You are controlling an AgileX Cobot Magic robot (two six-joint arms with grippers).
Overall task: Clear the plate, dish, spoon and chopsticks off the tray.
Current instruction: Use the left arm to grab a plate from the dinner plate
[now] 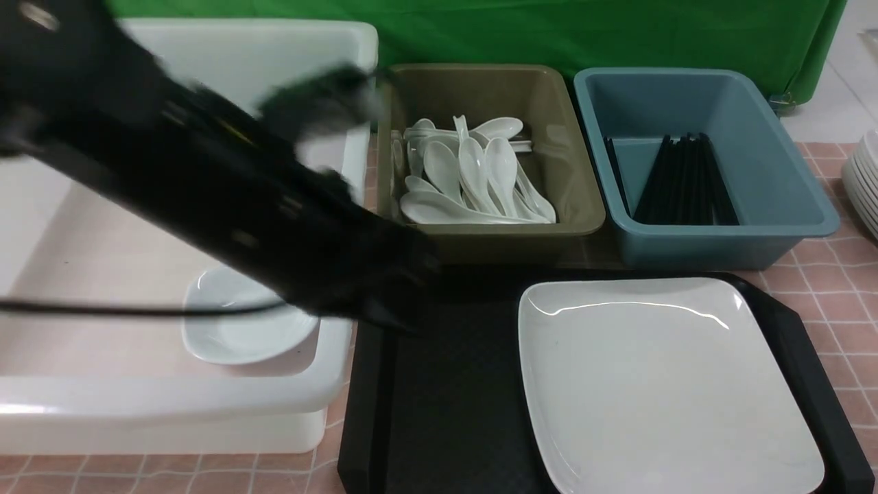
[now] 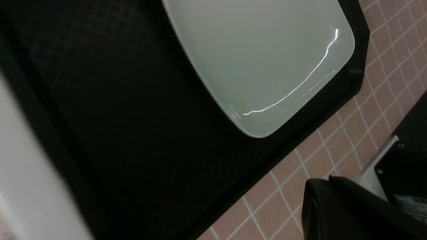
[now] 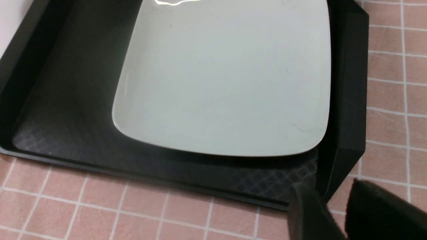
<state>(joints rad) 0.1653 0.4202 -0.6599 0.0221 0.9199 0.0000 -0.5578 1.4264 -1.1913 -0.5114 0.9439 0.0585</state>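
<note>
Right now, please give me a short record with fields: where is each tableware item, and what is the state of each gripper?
plate: white, rounded-square, on the right part of the tray
tray: black, nothing else seen on it
dish: inside the white tub
spoons: in the olive bin
chopsticks: in the blue bin
left gripper: shut, nothing seen held
right gripper: open, empty

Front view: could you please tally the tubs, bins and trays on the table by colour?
white tub: 1
olive bin: 1
blue bin: 1
black tray: 1
Total: 4
</note>
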